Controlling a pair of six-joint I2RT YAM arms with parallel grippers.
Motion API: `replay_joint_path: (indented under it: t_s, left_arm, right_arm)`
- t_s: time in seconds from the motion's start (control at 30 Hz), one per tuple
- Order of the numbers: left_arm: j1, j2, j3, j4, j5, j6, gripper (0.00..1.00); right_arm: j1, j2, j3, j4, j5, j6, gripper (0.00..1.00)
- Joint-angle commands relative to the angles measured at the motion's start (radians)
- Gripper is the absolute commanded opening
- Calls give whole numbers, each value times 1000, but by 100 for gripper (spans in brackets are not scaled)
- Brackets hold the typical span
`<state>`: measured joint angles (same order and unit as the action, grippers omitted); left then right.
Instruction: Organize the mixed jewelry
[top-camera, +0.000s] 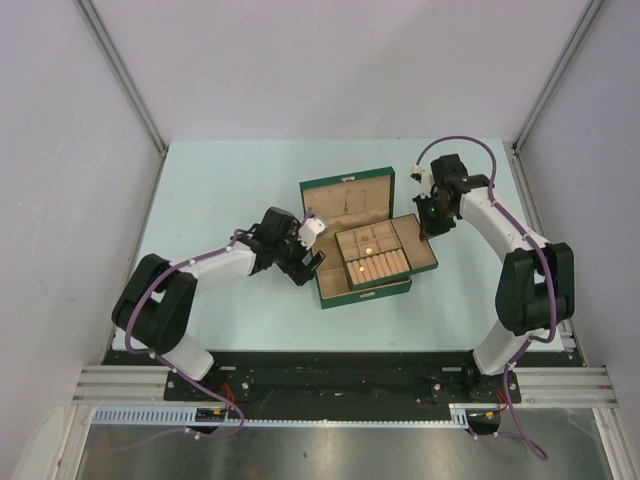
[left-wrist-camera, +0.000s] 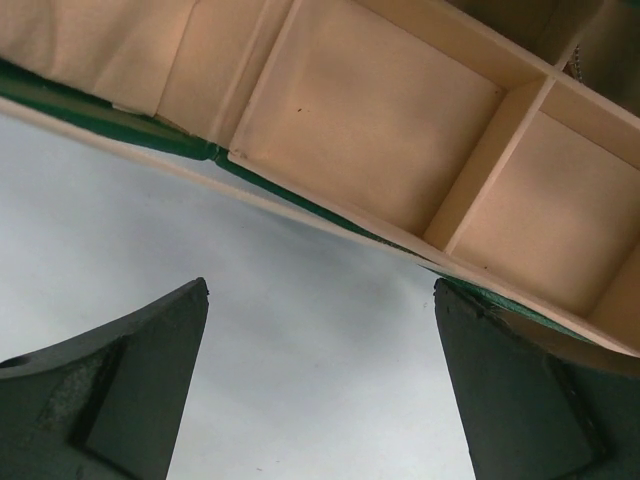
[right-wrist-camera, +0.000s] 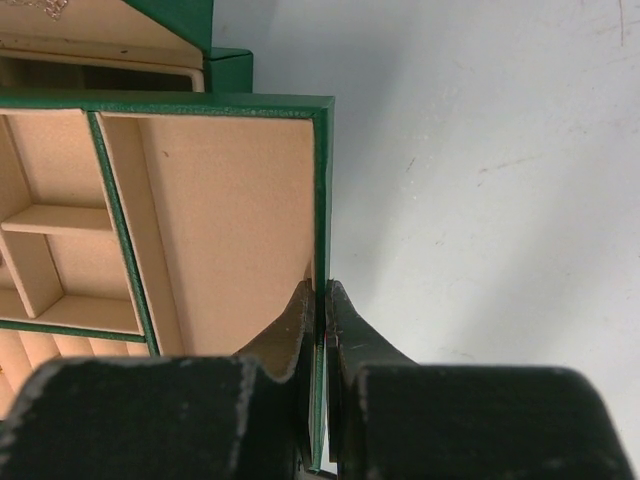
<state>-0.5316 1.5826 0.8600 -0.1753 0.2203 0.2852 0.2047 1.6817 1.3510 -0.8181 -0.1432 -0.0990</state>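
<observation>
The green tan-lined box (top-camera: 365, 288) stands open mid-table with its lid (top-camera: 347, 190) raised behind it. The flat green tray (top-camera: 425, 262) with tan ring rolls (top-camera: 378, 266) rests across the box. My right gripper (right-wrist-camera: 322, 292) is shut on the tray's thin green side wall (right-wrist-camera: 321, 180), one finger inside and one outside. My left gripper (left-wrist-camera: 320, 288) hangs open just left of the box (left-wrist-camera: 380, 130), nothing between its fingers (left-wrist-camera: 150, 380). Of the mixed jewelry, a short bit of fine chain (left-wrist-camera: 577, 62) shows at a divider, and a pale glittery cluster (right-wrist-camera: 45, 10) lies beyond the tray.
The pale table (top-camera: 230, 190) has bare surface left of the box and to the right of the tray (right-wrist-camera: 480, 150). White walls enclose the table on three sides. Both arm bases sit at the near edge.
</observation>
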Motion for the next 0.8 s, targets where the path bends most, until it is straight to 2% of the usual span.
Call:
replay_joint_path:
  t_s: [0.0, 0.77]
  left_arm:
    - [-21, -6, 43, 26, 48, -52, 100]
    - [1, -213, -55, 94, -22, -38, 100]
  right_arm:
    - [31, 6, 46, -4, 8, 27, 0]
    - [113, 33, 65, 57, 2, 94, 0]
